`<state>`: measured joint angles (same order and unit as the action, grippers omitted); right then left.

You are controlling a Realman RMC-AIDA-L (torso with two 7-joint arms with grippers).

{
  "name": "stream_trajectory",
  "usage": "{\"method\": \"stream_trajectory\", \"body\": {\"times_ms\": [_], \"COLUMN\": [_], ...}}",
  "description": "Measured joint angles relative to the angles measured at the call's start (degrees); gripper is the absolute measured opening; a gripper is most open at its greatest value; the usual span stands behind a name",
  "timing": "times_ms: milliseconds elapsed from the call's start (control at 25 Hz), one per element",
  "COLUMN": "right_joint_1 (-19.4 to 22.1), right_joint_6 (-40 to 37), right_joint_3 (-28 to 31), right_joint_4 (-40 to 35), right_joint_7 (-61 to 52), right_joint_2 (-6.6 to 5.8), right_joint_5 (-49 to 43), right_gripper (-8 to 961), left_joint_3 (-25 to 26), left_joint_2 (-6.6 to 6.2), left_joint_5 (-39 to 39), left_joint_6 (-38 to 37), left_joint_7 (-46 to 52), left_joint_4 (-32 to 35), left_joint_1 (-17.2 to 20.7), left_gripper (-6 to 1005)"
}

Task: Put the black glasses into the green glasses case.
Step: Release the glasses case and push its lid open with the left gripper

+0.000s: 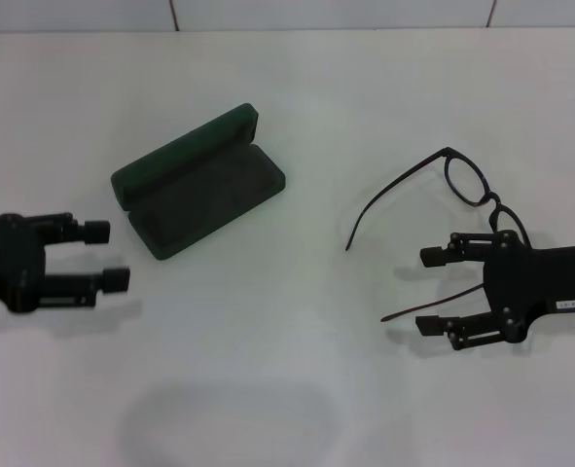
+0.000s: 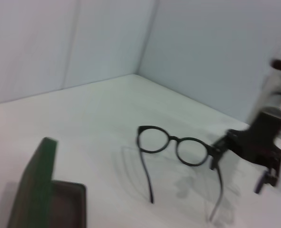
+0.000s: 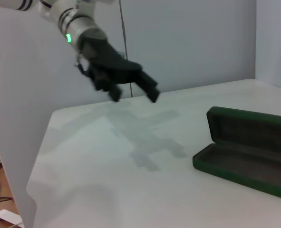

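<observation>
Done: green glasses case (image 1: 197,182) lies open, empty.
Left for you: black glasses (image 1: 462,185) remain on table (image 1: 287,389).
Right gripper (image 1: 433,290): released, over glasses.
Left gripper (image 1: 107,255): released, moving.

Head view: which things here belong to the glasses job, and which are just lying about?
Belong to the job:
- black glasses, unfolded on the table, right side
- green glasses case, open, lid up, left of centre
- right gripper, jaws open, over the glasses' near end
- left gripper, jaws open, moving by the case

Lying about:
- nothing else, only the white table
</observation>
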<state>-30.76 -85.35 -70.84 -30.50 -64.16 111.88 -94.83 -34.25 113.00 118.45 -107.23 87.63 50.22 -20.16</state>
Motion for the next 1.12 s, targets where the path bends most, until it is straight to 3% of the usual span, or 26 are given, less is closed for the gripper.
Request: {"method": "stream_trajectory", "body": {"times_ms": [480, 720, 840, 1120], "right_joint_1": [0.0, 0.0, -0.26, -1.42], "right_joint_6": [-0.37, -0.61, -0.61, -0.34], "right_joint_3": [-0.34, -0.44, -0.47, -0.55], "right_joint_4": [0.0, 0.0, 0.0, -0.22], "right_joint_7": [-0.87, -1.17, -1.18, -1.31], "right_joint_2": [0.12, 0.09, 0.15, 0.7], "right_joint_5": [0.0, -0.1, -0.18, -1.6], "right_gripper": [824, 824, 824, 824], "left_joint_3": [-0.62, -0.94, -3.08, -13.96], "left_joint_2": [-1.36, -0.41, -0.19, -0.49], "left_joint_5": [4.96, 15.42, 20.04, 25.24], "left_joint_6": [9.88, 10.35, 12.21, 18.06], "left_joint_7": [20.46, 26.64, 29.42, 33.91], "left_joint_4": [3.29, 10.71, 11.05, 7.66], "left_joint_1": [-9.08, -15.76, -18.78, -24.88], "left_gripper": [786, 783, 784, 784]}}
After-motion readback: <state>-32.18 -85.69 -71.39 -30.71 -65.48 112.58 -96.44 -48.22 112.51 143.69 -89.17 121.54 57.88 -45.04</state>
